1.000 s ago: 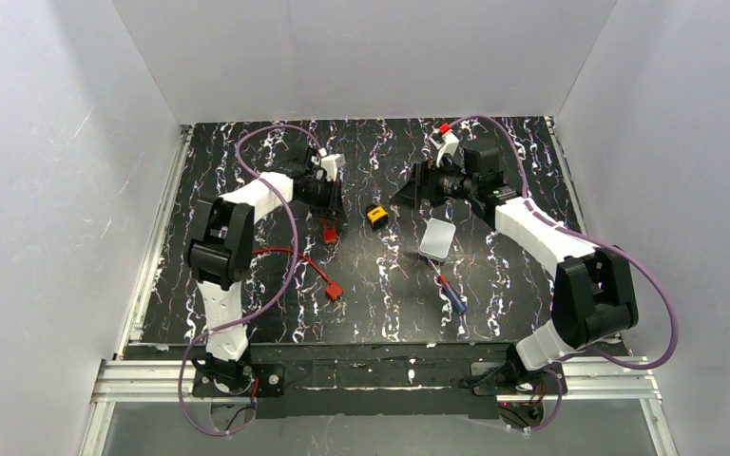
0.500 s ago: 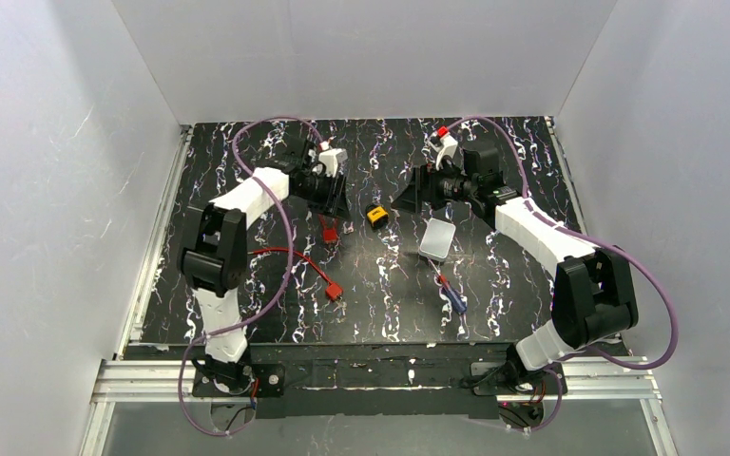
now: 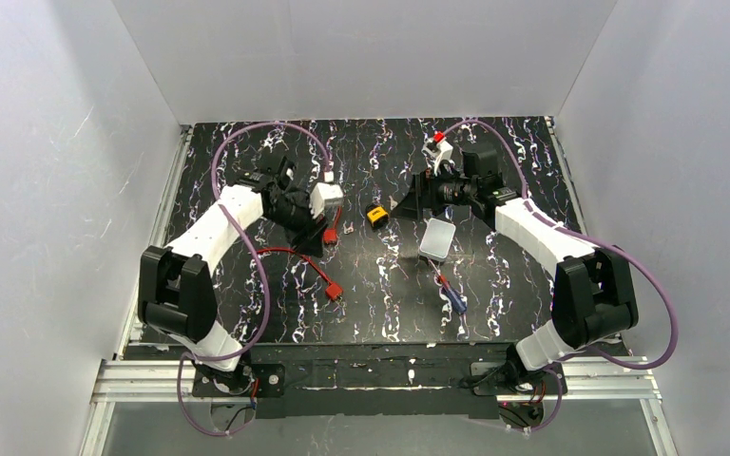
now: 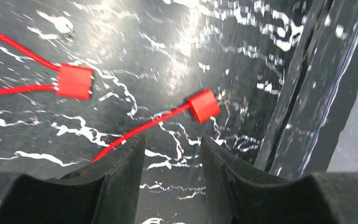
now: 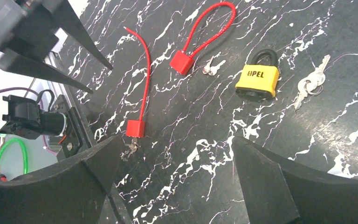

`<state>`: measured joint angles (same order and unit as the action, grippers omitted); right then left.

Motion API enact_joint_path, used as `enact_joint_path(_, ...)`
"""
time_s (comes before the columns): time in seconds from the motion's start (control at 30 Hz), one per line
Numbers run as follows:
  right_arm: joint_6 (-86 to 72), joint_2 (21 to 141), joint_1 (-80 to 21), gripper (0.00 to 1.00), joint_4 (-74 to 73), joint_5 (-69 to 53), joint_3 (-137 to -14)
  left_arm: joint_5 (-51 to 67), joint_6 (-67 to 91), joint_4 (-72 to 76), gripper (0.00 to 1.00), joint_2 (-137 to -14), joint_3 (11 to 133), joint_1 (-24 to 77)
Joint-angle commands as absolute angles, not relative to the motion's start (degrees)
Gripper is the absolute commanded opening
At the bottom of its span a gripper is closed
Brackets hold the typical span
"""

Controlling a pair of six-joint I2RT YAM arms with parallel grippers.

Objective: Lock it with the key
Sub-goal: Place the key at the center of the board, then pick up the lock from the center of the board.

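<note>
A yellow padlock (image 3: 375, 216) lies mid-table; in the right wrist view (image 5: 257, 81) a bunch of keys (image 5: 310, 86) lies just beside it. A red cable lock with a closed loop (image 3: 329, 236) has a small key (image 5: 210, 69) next to it. A second red cable lock (image 3: 335, 293) lies nearer the front, with a key (image 5: 131, 147) at its body. My left gripper (image 3: 321, 226) is open and empty over the cable of the second red lock; its wrist view shows both red bodies (image 4: 75, 81) (image 4: 203, 105) ahead of the gripper (image 4: 172, 144). My right gripper (image 3: 409, 201) (image 5: 176, 140) is open wide and empty, right of the padlock.
A white plastic tray (image 3: 436, 239) lies in front of the right gripper. A blue-and-red screwdriver (image 3: 450, 294) lies in front of it. White walls enclose the black marbled table (image 3: 494, 313) on three sides. A metal rail (image 3: 152, 247) runs along the left edge.
My left arm has swung out to the left and its gripper has come forward and down, from the back of the table to the cable of the second red lock. The right gripper has barely moved.
</note>
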<state>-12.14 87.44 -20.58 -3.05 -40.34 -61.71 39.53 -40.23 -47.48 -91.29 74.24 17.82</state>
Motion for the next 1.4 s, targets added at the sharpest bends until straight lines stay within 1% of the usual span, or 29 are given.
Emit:
enact_joint_path(0.0,-12.3,85.1,-20.2,0.98,-0.9,-42.9,-60.4,37.3,-61.5,-55.9,0.46,-89.0,68.9,17.1)
enact_joint_path(0.13,-12.3,84.7,-20.2,0.98,-0.5,-43.1,-59.7,33.1,-74.5,-55.2,0.47,-87.2,63.2,17.1)
enact_joint_path(0.37,-12.8,85.2,-20.2,0.98,-0.5,-43.4,-59.5,30.6,-84.6,-54.6,0.46,-90.8,62.9,18.3)
enact_joint_path(0.5,-12.3,85.4,-20.2,0.98,-0.5,-43.3,-59.3,27.8,-87.5,-53.5,0.46,-93.5,63.6,20.6)
enact_joint_path(0.8,-11.9,85.3,-20.2,1.00,0.3,-42.9,-58.2,24.0,-88.2,-43.4,0.44,-101.6,65.5,27.4)
enact_joint_path(0.83,-11.9,85.3,-20.2,1.00,0.2,-42.8,-58.2,23.6,-88.6,-43.2,0.42,-102.2,65.4,27.9)
enact_joint_path(0.93,-12.5,85.6,-20.2,1.00,0.8,-42.7,-57.7,22.1,-89.3,-42.8,0.33,-102.3,63.4,29.6)
enact_joint_path(1.03,-14.2,86.6,-20.2,1.00,2.5,-43.3,-57.1,20.7,-87.9,-41.9,0.16,-99.6,61.0,32.0)
enact_joint_path(1.17,-15.4,87.7,-20.3,1.00,3.4,-44.0,-56.8,21.5,-84.7,-41.9,0.00,-95.1,59.3,34.6)
enact_joint_path(1.27,-17.1,88.3,-20.3,1.00,5.3,-44.5,-55.6,23.6,-81.1,-43.9,0.00,-91.4,60.7,36.1)
enact_joint_path(1.37,-20.0,89.2,-20.5,1.00,8.3,-46.2,-54.1,23.0,-79.7,-46.0,0.00,-87.5,62.1,37.6)
